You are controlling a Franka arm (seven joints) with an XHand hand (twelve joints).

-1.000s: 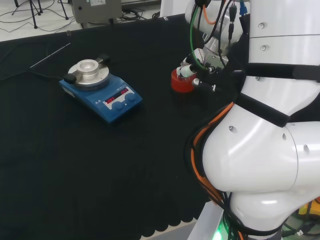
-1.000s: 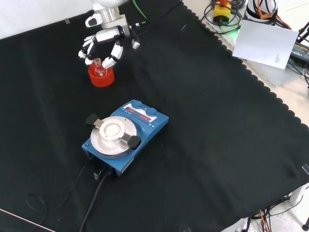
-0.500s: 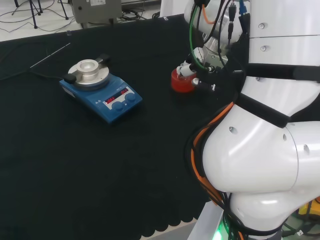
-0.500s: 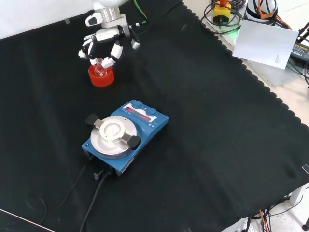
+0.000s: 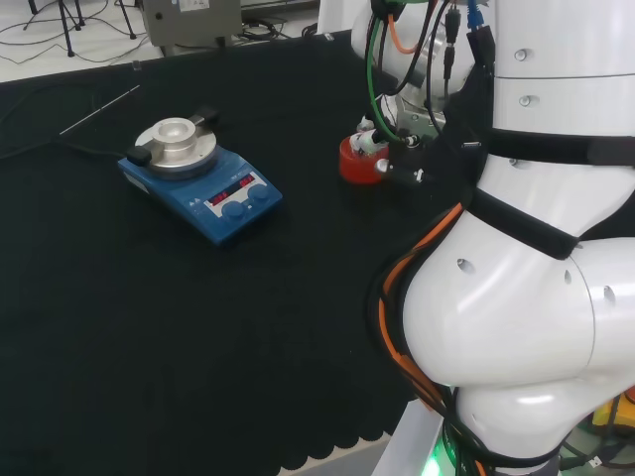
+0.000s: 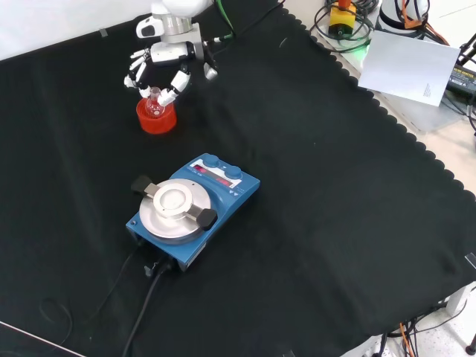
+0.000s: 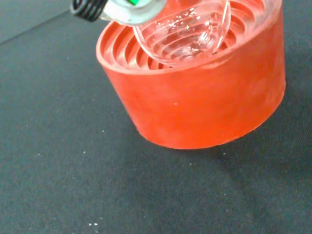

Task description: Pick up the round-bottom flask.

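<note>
Red ribbed stand (image 6: 156, 119) w/ flask (image 6: 155, 105) under hand (image 6: 165, 59), fingers curled round flask neck.

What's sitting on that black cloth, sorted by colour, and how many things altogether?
Red: 1, the ribbed stand
Clear glass: 1, the round-bottom flask in that stand
Blue with a silver top: 1, the stirrer plate
Total: 3

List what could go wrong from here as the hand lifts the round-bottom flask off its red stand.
1. In the front view the hand has its fingers curled around the neck of the round-bottom flask; smooth clear glass could slip as it rises.
2. In the wrist view the bulb still looks nested in the red ribbed stand; a tilted pull might drag or tip the stand.
3. The blue hotplate stands nearby; a dropped flask could strike it.
</note>
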